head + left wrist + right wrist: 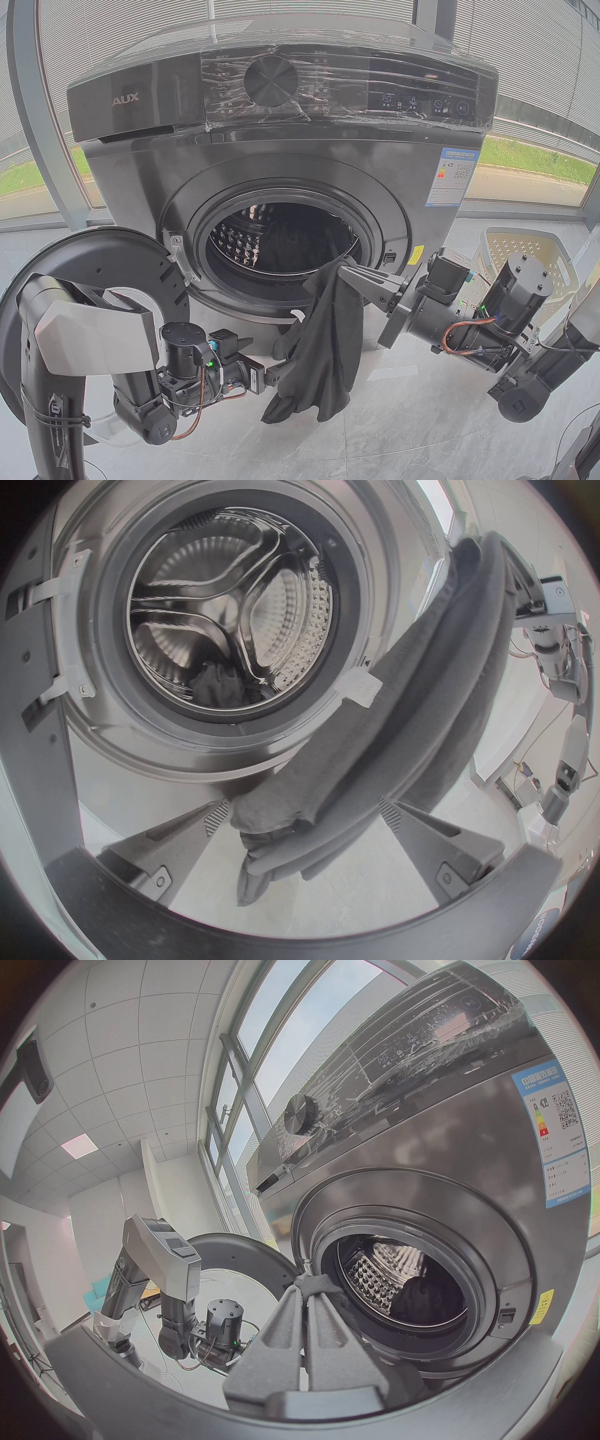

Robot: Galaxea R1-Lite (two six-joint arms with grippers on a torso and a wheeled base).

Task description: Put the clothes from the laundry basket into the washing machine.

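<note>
A black garment [328, 350] hangs in front of the washing machine [281, 156], just below the open drum mouth. My right gripper [342, 270] is shut on its top edge [315, 1284] near the lower right rim of the opening. My left gripper [275, 374] sits low beside the hanging cloth; its fingers [187, 836] stand wide open with the garment [406, 717] draped between them. Another dark piece of clothing [215, 686] lies at the bottom of the drum. The beige laundry basket [531, 250] stands on the floor to the right, behind my right arm.
The round machine door [94, 262] is swung open to the left, close behind my left arm. Pale tiled floor [406, 406] lies in front of the machine. Windows run behind it.
</note>
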